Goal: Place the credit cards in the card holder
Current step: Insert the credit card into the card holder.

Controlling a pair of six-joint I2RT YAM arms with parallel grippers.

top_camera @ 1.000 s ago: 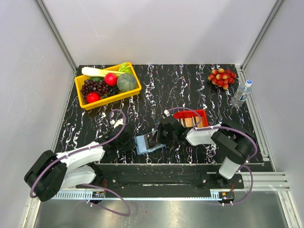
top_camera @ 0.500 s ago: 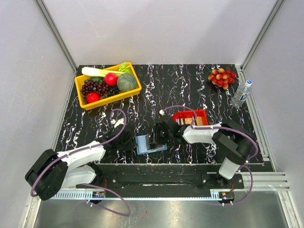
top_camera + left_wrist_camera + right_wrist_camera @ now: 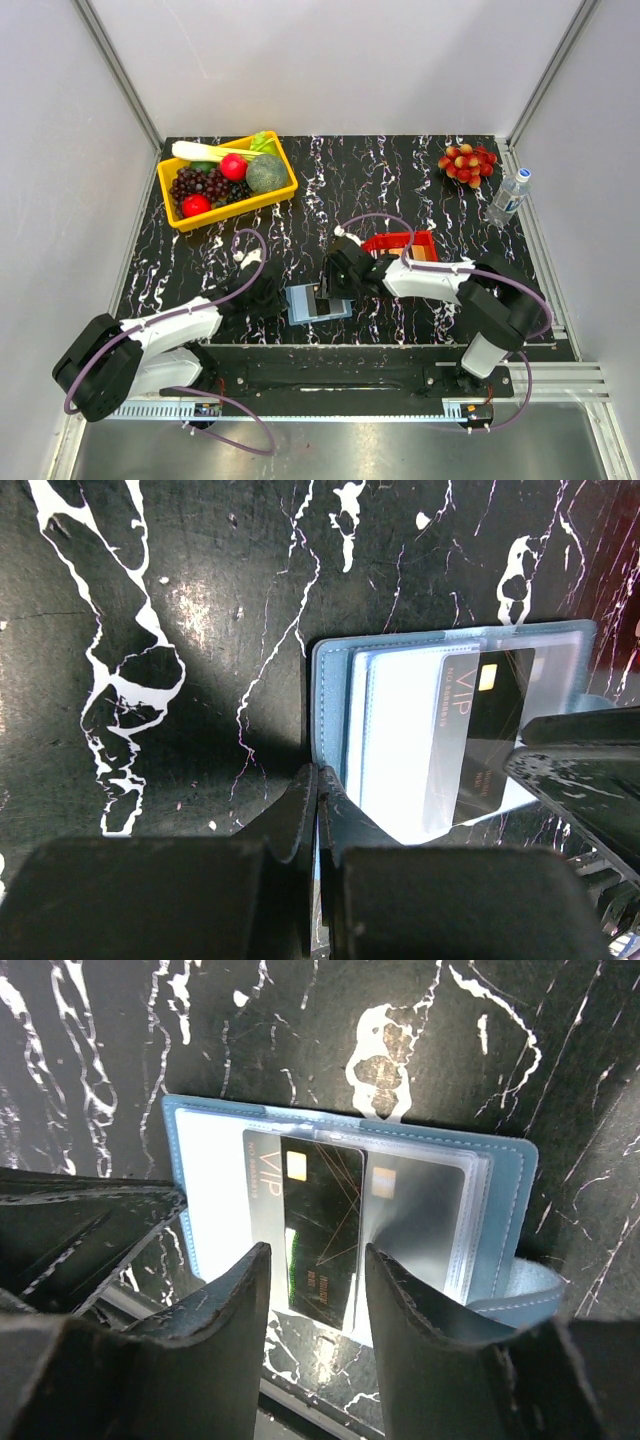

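So nearest the front edge of the black marbled surface [image 3: 400,180], about the middle, the steel-blue card holder [image 3: 303,303] lies open and flat. The left fingers [image 3: 318,785] are pressed together, clamped on the card holder's cover at its left side, pinning it. Coming in from the right, the right fingers [image 3: 316,1255] stand apart, one on each side of the lower end of a dark card [image 3: 322,1222] with "VIP" printed on it. That card sits in the card holder's clear sleeves, with its right long side sticking out past the pocket. From the wrist view there's a gap on both sides, so it doesn't look pinched.

A bit further back and to the right is a red tray [image 3: 393,240], half under the right arm, with an orange-brown card [image 3: 424,256] peeking out of it.

In the far left corner there's a yellow basket [image 3: 287,166] of fruit and veg. In the far right corner there's a bunch of red fruit [image 3: 467,162], and a water bottle [image 3: 509,196] lies just off the right edge.
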